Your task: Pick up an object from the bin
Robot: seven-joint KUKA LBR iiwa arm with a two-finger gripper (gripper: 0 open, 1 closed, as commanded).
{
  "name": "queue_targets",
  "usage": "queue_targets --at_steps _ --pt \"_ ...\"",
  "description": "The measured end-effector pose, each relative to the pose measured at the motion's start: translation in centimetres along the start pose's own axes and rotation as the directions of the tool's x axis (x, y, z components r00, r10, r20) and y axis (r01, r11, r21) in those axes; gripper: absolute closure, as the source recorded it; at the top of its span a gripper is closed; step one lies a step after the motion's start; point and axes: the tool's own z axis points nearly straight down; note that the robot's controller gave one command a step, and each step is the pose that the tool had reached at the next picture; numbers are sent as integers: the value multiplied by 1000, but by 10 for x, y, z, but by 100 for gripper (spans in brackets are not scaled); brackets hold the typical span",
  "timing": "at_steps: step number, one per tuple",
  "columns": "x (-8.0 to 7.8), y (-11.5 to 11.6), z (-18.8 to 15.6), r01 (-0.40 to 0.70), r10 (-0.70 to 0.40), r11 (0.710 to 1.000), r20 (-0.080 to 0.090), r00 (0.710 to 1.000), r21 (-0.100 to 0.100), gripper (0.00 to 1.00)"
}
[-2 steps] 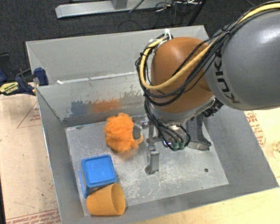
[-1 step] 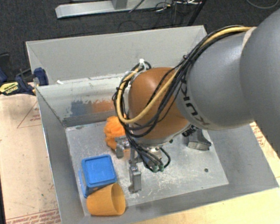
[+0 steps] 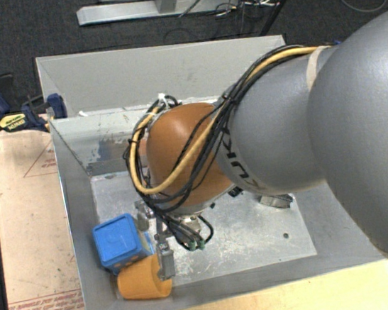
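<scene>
Your gripper [image 3: 167, 256] sits low in the lower-left part of the grey metal bin [image 3: 278, 243]. Its tip is at the right end of an orange rounded plastic cup [image 3: 140, 282], which lies just beside a blue square plastic block [image 3: 117, 242]. Cables and the arm's orange cover [image 3: 179, 153] hide much of the pincer, so you cannot tell how wide it stands.

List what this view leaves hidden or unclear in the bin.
- Camera view: middle and far floor of the bin, hidden by the arm's orange wrist cover and cables.
- Orange cup-shaped thing, front left: its right end, hidden behind the gripper.
- Blue square block beside it: its right edge, covered by the gripper's body.
</scene>
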Motion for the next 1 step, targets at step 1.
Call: queue_targets --at_steps 1 --pt "6 17 5 5 -5 1000 13 1000 2 0"
